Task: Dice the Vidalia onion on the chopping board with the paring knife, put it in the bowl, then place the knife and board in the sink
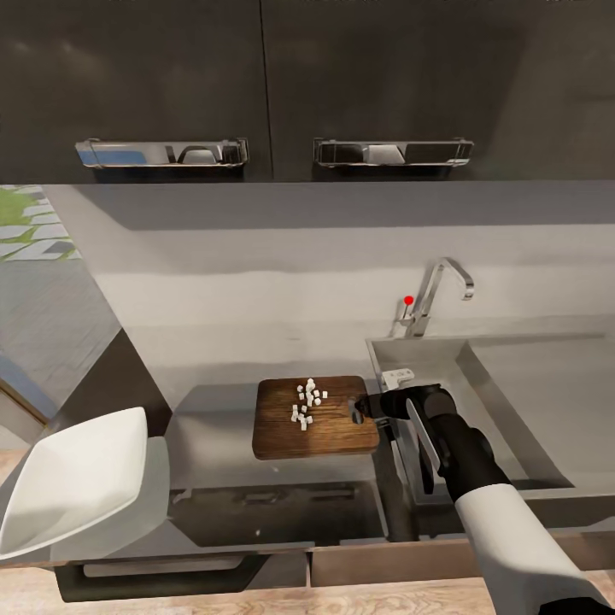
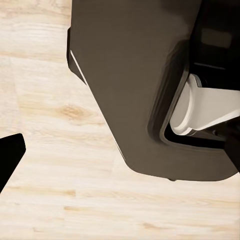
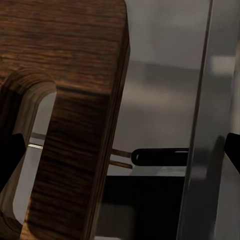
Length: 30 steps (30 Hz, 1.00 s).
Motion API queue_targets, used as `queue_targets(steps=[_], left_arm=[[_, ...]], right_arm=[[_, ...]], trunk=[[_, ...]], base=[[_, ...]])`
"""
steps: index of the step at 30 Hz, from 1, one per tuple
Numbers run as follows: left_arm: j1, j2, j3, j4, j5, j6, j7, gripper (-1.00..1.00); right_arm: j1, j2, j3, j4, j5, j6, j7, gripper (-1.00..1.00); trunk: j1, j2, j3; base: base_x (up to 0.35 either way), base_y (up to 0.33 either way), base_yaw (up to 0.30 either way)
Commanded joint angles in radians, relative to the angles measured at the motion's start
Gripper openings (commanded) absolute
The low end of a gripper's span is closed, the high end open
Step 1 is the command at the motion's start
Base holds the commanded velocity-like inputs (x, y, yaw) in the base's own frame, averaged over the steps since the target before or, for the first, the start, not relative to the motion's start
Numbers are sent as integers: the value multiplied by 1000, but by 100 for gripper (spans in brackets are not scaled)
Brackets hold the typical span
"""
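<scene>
Reaching in from the lower right of the head view, the right gripper (image 1: 359, 411) sits at the right edge of the chopping board (image 1: 282, 427), its fingers spread and holding nothing. I judge the step is gripping the board to tip the diced onion (image 1: 307, 401) out. Clamp the edge squarely and lift level, or the cubes will slide early. The bowl (image 1: 77, 478) waits at lower left, well apart. The sink (image 1: 512, 401) lies right of centre. I cannot tell the left gripper's state.
</scene>
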State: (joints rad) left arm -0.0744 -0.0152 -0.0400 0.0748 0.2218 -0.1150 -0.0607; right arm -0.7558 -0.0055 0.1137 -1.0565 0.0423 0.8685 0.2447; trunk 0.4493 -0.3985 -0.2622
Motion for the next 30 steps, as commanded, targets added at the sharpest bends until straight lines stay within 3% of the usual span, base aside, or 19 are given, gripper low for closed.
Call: queue_targets(steps=[1, 23, 24, 30], left_arm=[[-2, 0, -4, 5, 10, -8, -5, 100], [-2, 0, -4, 5, 10, -8, -5, 100], [-1, 1, -4, 4, 10, -9, -4, 100], [-1, 3, -4, 3, 10, -9, -4, 100]], right_arm=[[0, -1, 1, 42, -2, 8, 2, 100], [0, -4, 0, 43, -2, 8, 2, 100], [0, 2, 5, -11, 2, 6, 5, 100], [0, 21, 5, -43, 5, 1, 5, 100]], trunk=[[1, -1, -2], [1, -1, -4], [1, -1, -4], [1, -1, -4]], base=[[0, 0, 0], [0, 0, 0], [0, 0, 0], [0, 0, 0]])
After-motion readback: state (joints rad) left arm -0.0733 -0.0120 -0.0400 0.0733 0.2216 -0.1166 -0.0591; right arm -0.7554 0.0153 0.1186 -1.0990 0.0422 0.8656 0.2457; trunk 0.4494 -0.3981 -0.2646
